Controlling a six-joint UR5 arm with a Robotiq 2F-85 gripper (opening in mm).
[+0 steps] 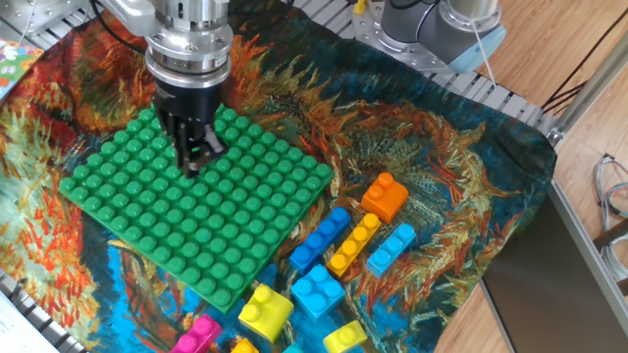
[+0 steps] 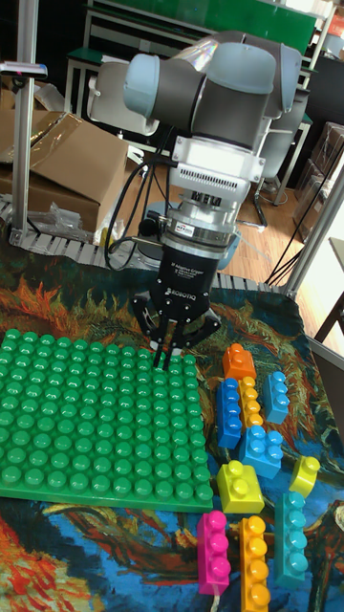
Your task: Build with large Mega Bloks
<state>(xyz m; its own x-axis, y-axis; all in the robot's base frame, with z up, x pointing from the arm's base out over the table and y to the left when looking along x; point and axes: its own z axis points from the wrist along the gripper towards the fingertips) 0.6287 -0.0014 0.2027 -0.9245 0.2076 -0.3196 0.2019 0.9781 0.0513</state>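
The green studded plate (image 1: 226,230) (image 2: 86,430) lies on the patterned cloth with no brick on it. My gripper (image 1: 193,157) (image 2: 164,358) hangs well above the plate's far part, fingers pressed together and pointing down, holding nothing. The large Mega Bloks lie loose to the right of the plate: an orange square one (image 1: 385,196) (image 2: 239,362), a long blue one (image 1: 320,238) (image 2: 227,411), a long yellow-orange one (image 1: 354,243), a light blue one (image 1: 391,248) (image 2: 275,395), a blue square one (image 1: 317,290) (image 2: 260,449) and a yellow one (image 1: 266,310) (image 2: 239,486).
More bricks sit at the near edge: pink (image 2: 213,550), orange (image 2: 253,576), teal (image 2: 291,538) and pale yellow (image 2: 304,474). The arm's base (image 1: 442,29) stands at the far right. The cloth ends at the metal table edge (image 1: 510,294) on the right.
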